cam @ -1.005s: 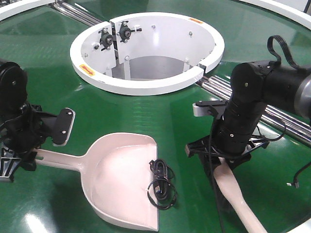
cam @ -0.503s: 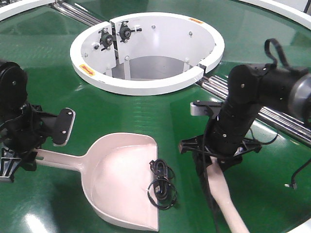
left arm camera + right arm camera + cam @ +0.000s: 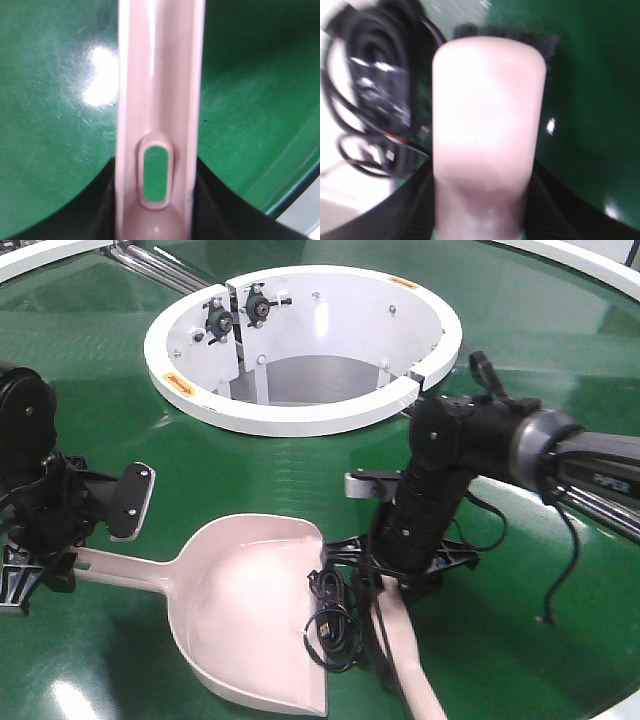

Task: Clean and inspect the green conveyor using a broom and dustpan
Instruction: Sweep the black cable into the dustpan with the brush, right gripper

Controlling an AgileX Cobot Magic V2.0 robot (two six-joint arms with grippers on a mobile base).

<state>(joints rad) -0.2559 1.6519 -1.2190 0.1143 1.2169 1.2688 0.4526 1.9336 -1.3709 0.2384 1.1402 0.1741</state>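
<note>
left arm (image 3: 25, 430) folded low at the near-left of the green conveyor (image 3: 300, 470) | left gripper (image 3: 42, 562) jaws closed on the dustpan (image 3: 250, 610) handle (dark jaws flank it in the wrist view) | right arm (image 3: 480, 435) extended in from the right edge, wrist bent downward | right gripper (image 3: 388, 585) clamped on the broom (image 3: 403, 640)

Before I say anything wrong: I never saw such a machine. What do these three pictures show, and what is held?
It is a robot with two black arms, each ending in a hand. The wide picture looks from the front onto a green conveyor with a white ring in the middle. The left hand holds the handle of a pink dustpan; the right hand holds a pink broom. A coiled black cable lies at the dustpan's front lip. The two close pictures come from cameras on the wrists: one shows the dustpan handle with its slot, the other the broom's back and the cable.
</note>
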